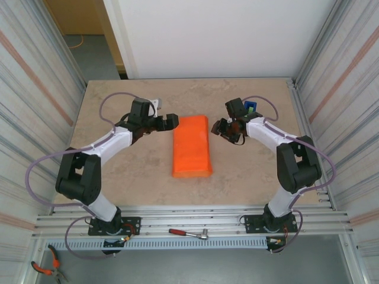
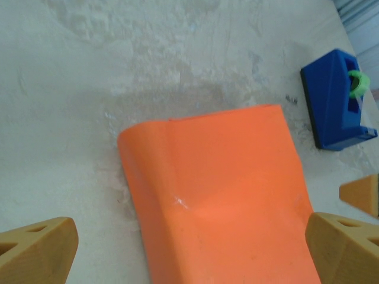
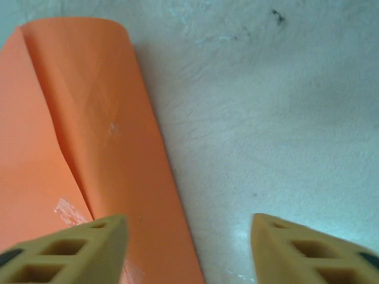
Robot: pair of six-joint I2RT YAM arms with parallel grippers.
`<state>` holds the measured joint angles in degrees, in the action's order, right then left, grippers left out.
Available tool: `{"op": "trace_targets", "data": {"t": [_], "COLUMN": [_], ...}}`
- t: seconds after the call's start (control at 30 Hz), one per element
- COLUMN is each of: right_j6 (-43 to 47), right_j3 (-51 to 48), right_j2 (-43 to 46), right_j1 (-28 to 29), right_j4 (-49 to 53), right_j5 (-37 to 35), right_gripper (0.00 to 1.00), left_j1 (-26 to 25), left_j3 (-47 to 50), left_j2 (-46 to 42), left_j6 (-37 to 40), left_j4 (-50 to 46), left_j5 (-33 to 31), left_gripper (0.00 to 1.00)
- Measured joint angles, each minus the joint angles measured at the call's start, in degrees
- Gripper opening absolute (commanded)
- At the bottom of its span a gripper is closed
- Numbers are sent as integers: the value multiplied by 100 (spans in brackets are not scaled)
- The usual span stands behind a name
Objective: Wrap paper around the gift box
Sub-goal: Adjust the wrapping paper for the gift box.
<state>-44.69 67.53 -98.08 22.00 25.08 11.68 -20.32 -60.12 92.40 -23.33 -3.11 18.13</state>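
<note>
The paper [image 1: 192, 147] lies folded into a long closed bundle between the two grippers. The left gripper [image 1: 171, 122] hangs just left of the paper's far end, jaws wide and empty. The right gripper [image 1: 222, 128] sits just right of that end, jaws apart, holding nothing.
</note>
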Motion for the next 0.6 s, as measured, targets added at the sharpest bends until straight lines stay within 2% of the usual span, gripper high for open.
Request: {"op": "trace_targets", "data": {"t": [0.4, 0.6], "right_j6": [-275, -321], "right_j3": [-2, -4], "right_j2": [-299, -584], "right_j1": [361, 527], "right_j4": [-546, -643], "right_j5": [603, 640], "right_gripper": [74, 68], "left_j1": [-391, -468], "left_j3": [162, 363], "left_j2": [247, 310], "left_j6": [-369, -505], "left_j4": [-109, -72], "left_j5": [162, 162], "left_gripper": [99, 99]}}
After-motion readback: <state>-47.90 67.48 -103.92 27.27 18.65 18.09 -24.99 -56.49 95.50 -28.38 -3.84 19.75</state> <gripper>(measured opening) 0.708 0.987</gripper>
